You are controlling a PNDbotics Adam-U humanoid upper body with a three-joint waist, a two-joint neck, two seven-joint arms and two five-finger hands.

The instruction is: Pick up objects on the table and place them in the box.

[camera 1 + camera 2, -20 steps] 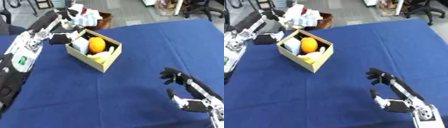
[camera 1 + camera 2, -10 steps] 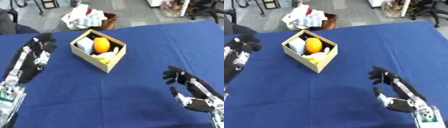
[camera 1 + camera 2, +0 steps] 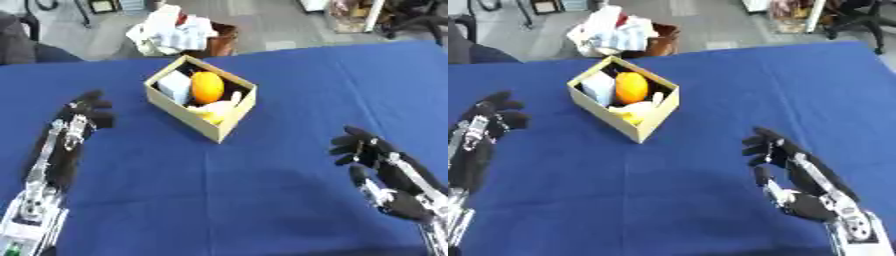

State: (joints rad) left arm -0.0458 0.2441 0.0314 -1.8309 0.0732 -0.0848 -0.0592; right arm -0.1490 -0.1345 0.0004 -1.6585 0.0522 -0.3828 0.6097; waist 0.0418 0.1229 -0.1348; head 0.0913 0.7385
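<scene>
A tan cardboard box [image 3: 225, 124] stands on the blue table at upper middle. Inside it lie an orange [image 3: 207, 86], a pale blue-white block [image 3: 175, 86] and a yellow banana-like thing [image 3: 214, 110]. My left hand [image 3: 77, 124] hovers above the cloth well left of the box, fingers relaxed, holding nothing. My right hand [image 3: 385, 170] hovers at the lower right, fingers pointing left and slightly spread, empty. I see no loose object on the cloth.
The blue tablecloth [image 3: 262, 200] covers the whole work area. Beyond its far edge sits a brown basket [image 3: 217, 42] with crumpled white stuff [image 3: 171, 31]. Chairs and floor clutter show farther back.
My left arm has drawn back from above the box down to the left side of the table. The camera has shifted, so the box sits differently in view. The right hand has barely moved.
</scene>
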